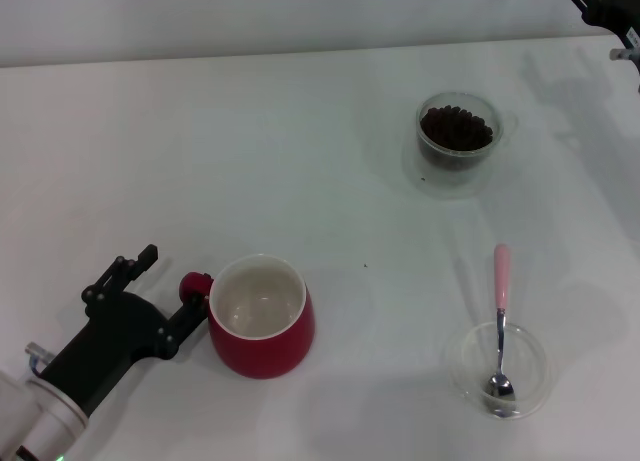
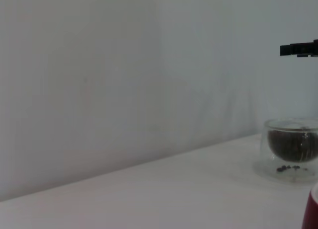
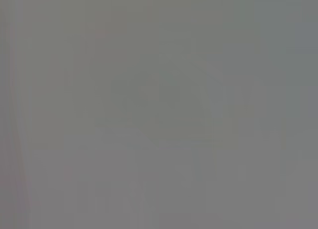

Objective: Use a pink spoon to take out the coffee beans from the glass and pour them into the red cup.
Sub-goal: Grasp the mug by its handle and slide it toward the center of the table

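The red cup point(image 1: 261, 321) stands at the front left, white inside and with nothing in it; its edge shows in the left wrist view point(image 2: 313, 209). My left gripper point(image 1: 175, 279) is open just left of the cup, one finger next to the cup's handle point(image 1: 195, 284). The glass point(image 1: 457, 133) with the coffee beans point(image 1: 456, 127) stands at the back right and also shows in the left wrist view point(image 2: 290, 147). The pink spoon point(image 1: 501, 281) leans with its metal bowl in a shallow clear dish point(image 1: 530, 381) at the front right. My right gripper point(image 1: 603, 6) is at the far back right corner.
The white table point(image 1: 300, 161) runs back to a pale wall. A few stray beans lie under the glass in the left wrist view point(image 2: 288, 168). A dark part of the right arm point(image 2: 298, 49) shows above the glass there. The right wrist view is plain grey.
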